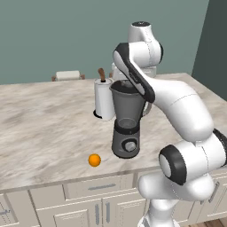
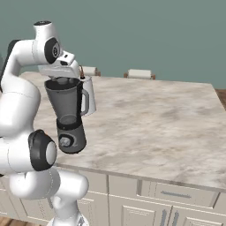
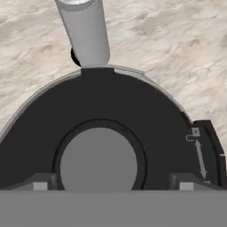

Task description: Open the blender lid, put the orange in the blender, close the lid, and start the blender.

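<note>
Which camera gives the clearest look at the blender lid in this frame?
The hand view: the blender lid spreads across it from straight above, raised centre knob between the open end effector tips. In the left base view the arm covers it; the right base view offers just a sliver at the jar rim.

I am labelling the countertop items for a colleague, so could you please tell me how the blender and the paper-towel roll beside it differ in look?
The blender is dark grey with a translucent tapered jar, while the paper-towel roll is plain white and straight-sided. The blender stands taller than the roll. The blender has a silver front knob and a side handle; the roll has only a brown-tipped post on top. Both stand upright on the marble counter.
</note>
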Controlling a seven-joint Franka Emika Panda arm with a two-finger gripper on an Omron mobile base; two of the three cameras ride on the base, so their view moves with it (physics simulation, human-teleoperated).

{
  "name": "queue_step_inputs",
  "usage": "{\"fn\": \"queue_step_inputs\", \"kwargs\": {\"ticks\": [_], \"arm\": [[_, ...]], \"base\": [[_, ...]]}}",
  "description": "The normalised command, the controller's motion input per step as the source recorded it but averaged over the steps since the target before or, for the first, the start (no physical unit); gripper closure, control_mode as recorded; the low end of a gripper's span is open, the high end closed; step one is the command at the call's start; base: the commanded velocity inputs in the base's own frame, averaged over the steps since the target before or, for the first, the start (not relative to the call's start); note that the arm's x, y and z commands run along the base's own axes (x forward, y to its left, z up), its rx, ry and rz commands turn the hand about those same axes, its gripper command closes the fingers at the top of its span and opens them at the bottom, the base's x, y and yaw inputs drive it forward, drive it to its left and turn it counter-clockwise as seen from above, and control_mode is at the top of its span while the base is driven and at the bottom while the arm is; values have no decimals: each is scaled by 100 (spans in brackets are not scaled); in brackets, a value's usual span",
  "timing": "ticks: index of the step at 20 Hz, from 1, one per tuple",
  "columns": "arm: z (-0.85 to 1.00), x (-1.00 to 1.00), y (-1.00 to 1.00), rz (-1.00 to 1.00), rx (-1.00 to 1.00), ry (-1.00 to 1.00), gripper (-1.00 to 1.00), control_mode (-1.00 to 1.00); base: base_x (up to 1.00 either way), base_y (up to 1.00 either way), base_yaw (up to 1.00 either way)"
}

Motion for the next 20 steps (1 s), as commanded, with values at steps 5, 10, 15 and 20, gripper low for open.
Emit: {"fn": "queue_step_inputs", "kwargs": {"ticks": [5,10,15,20], "arm": [[-1,29,0,0,0,8,-100,-100],[0,2,0,0,0,2,-100,-100],[-2,-1,0,0,0,0,-100,-100],[-13,-3,0,0,0,0,-100,-100]], "base": [[0,0,0],[0,0,0],[0,0,0],[0,0,0]]}}
